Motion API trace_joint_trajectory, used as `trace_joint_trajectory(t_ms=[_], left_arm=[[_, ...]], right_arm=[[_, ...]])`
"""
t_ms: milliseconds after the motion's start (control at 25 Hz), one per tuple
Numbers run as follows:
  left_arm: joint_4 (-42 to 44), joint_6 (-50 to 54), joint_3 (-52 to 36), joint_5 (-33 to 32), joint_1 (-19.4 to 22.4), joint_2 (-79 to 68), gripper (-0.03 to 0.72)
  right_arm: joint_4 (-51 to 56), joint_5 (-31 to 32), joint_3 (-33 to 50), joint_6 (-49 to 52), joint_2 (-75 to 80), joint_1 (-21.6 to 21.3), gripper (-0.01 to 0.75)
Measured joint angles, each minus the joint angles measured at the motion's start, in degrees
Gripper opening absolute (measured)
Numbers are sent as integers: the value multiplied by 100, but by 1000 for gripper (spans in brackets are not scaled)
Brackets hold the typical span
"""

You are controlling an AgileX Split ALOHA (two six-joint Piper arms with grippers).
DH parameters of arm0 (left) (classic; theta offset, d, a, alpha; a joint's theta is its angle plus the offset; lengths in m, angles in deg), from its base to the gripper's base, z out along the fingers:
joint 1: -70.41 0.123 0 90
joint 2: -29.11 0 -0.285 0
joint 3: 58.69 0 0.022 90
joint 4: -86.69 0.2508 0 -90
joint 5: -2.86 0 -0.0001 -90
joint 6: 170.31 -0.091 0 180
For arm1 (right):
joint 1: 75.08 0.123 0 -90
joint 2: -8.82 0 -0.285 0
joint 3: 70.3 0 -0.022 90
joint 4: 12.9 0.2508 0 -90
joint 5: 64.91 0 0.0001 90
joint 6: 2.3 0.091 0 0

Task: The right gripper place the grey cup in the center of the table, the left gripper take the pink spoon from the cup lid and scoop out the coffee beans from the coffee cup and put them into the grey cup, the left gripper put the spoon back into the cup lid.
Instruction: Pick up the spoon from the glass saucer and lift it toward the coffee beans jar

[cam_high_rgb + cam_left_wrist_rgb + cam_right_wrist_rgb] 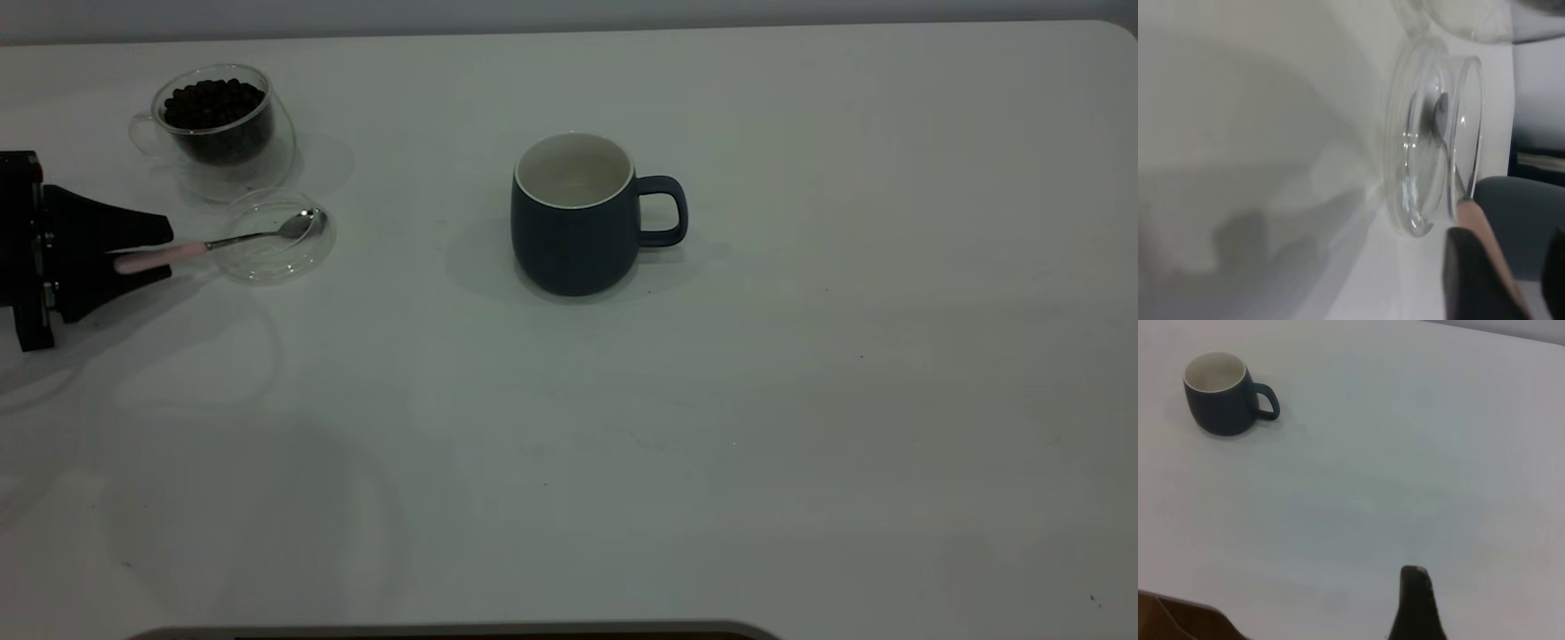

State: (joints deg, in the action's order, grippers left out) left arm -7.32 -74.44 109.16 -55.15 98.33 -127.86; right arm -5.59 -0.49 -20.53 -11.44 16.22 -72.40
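Observation:
The grey cup [573,218] stands upright and empty near the middle of the table [800,400], handle to the right; it also shows in the right wrist view [1218,393]. The coffee cup [218,124] with coffee beans [212,102] stands at the far left. The cup lid [267,269] lies just in front of it, and the pink spoon [258,236] rests with its bowl in the lid. My left gripper [167,252] is open, its jaws either side of the pink handle [1478,223], which lies against one finger [1468,280]. My right gripper [1415,600] hangs over the table, away from the cup.
The lid [1395,133] shows in the left wrist view, with the spoon bowl inside it. A dark edge [444,633] runs along the table's front. The table's right half holds only a few specks.

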Motion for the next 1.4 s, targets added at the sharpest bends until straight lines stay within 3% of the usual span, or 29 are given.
trace_joint_trajectory(t_ms=[120,200,760,1400], left_arm=[[-4,0,0,0,0,0,172],[-4,-7,0,0,0,0,129],[174,135,0,-302,7,39,129],[1297,980,-5,401,7,749,129]], right_arm=[[0,0,0,0,0,0,588],[0,0,0,0,0,0,588],[0,0,0,0,0,0,588],[-2,0,0,0,0,0,588]])
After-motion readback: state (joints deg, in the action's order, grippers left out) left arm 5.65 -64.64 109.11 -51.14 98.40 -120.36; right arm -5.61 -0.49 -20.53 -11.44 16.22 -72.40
